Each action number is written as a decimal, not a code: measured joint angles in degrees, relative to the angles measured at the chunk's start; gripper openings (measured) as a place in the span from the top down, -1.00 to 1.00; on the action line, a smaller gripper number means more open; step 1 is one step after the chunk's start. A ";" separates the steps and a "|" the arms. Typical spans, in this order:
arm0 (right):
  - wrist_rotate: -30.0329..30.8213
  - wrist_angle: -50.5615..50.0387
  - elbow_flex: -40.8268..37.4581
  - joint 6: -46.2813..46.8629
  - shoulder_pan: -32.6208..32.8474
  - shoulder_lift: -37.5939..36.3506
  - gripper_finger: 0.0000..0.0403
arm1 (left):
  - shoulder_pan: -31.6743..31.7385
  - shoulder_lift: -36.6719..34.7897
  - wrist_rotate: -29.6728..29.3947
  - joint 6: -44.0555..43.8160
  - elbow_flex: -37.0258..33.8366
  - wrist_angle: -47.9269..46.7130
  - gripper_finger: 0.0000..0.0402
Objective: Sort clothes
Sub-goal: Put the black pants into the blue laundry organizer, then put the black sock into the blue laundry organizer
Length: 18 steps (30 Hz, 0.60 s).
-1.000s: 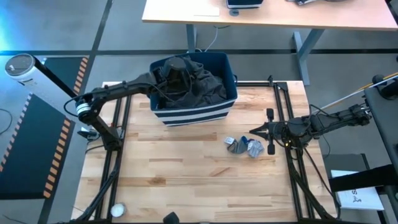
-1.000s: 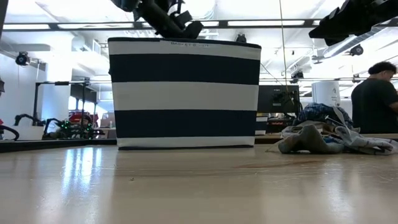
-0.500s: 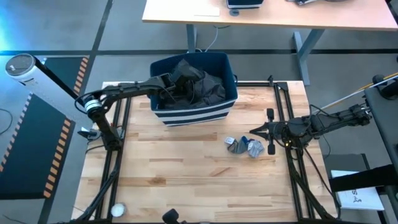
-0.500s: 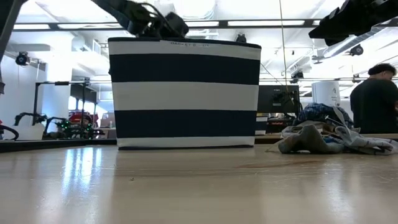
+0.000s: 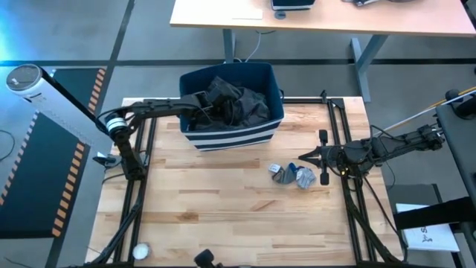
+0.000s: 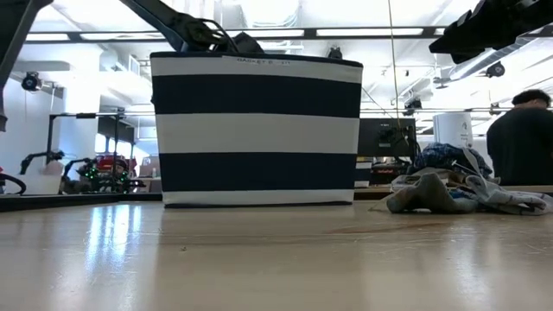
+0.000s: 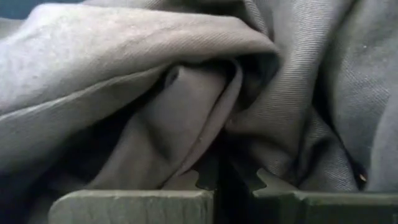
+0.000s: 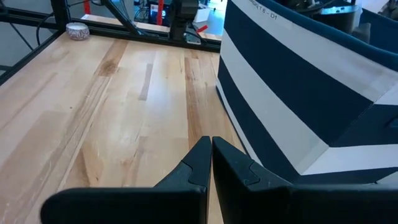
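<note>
Left gripper [image 5: 202, 104] is reached into the striped bin [image 5: 232, 134], jaws closed on a fold of the dark charcoal garment [image 5: 242, 103], prob. so it can be lifted out for sorting; the cloth is bunched right at the jaw tips. Right gripper [image 5: 303, 158] is parked over the desk [image 5: 223, 208], jaws shut & empty, just beside the small blue/grey pieces [image 5: 291, 175].

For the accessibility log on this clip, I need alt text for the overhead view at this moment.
Seen from above, the left gripper reaches into the navy striped bin of dark charcoal clothing at the back of the wooden table. The right gripper is shut, hovering beside a small pile of blue and grey pieces.
</note>
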 joint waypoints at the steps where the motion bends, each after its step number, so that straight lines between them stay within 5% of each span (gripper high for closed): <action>1: 0.00 0.01 0.00 0.00 0.01 -0.01 1.00 | 0.00 -0.87 0.00 0.16 -0.04 -0.03 1.00; 12: 0.00 0.01 0.00 0.00 0.01 0.01 1.00 | -1.80 -12.67 -0.55 0.83 -0.41 -2.46 1.00; 18: 0.02 0.01 0.00 -0.02 0.01 0.00 1.00 | -8.51 -20.08 -9.79 4.74 -0.30 -1.49 1.00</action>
